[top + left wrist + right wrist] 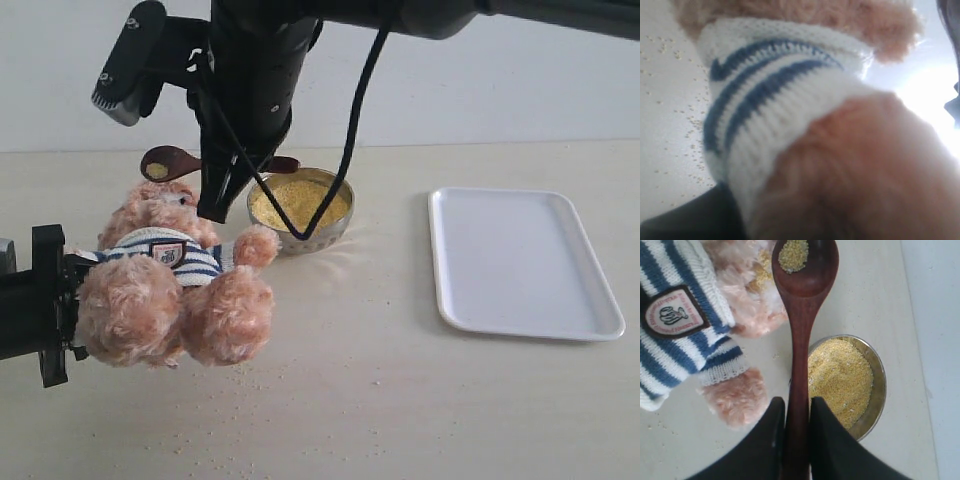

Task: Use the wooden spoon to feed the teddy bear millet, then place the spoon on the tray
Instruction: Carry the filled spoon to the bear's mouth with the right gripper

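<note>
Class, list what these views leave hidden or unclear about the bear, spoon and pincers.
Left pincer: grip state, exterior view, behind the teddy bear; left wrist view shows blurred fur, striped sweater and a dark finger.
Wooden spoon handle: exterior view, right arm covers it.
Bear's mouth: right wrist view, cut off by edge.

Teddy bear (165, 285) across all three views
</note>
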{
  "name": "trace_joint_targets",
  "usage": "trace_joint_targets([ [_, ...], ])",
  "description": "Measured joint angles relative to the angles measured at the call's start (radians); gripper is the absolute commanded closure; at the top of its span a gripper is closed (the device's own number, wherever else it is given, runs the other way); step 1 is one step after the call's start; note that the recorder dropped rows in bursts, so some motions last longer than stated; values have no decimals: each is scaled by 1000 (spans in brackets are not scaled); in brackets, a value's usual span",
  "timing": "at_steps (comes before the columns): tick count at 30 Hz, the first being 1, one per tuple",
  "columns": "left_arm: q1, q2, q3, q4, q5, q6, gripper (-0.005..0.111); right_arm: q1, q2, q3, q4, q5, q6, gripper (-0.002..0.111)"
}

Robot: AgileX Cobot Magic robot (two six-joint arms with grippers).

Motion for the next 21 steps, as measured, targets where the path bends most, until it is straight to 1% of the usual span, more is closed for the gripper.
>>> trace_joint_targets([
  [7,0,0,0,0,0,0,102,42,12,0,-122,-2,-20,109],
  [13,0,0,0,0,0,0,102,74,55,0,-277,32,26,109],
  [21,0,0,0,0,0,0,102,89,56,0,-348,13,111,109],
])
